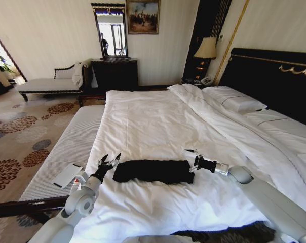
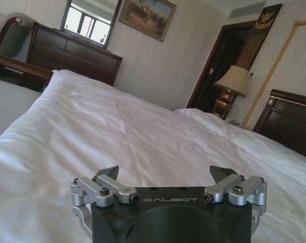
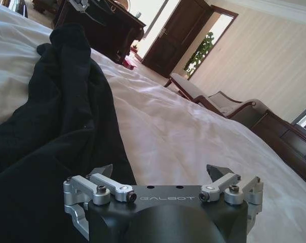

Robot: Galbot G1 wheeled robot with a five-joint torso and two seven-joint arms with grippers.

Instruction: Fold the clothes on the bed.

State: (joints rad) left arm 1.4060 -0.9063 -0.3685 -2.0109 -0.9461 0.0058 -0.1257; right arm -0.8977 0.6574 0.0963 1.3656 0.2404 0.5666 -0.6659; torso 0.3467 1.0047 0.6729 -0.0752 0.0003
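Observation:
The clothes (image 1: 153,171) are one black garment, bunched into a long narrow strip across the near part of the bed (image 1: 158,121), which has a white duvet. My left gripper (image 1: 109,161) hovers open just off the strip's left end, empty. At the strip's right end my right gripper (image 1: 193,160) is also open and empty. In the right wrist view the black clothes (image 3: 56,116) lie on the duvet ahead of the open right gripper (image 3: 162,174). In the left wrist view the open left gripper (image 2: 165,175) faces bare white duvet (image 2: 117,126).
A striped bench (image 1: 67,147) with a white remote-like object (image 1: 67,175) runs along the bed's left side. Pillows (image 1: 234,98) and a dark headboard (image 1: 274,76) are at the right. A dresser (image 1: 115,73), chaise (image 1: 46,83) and lamp (image 1: 206,49) stand by the far wall.

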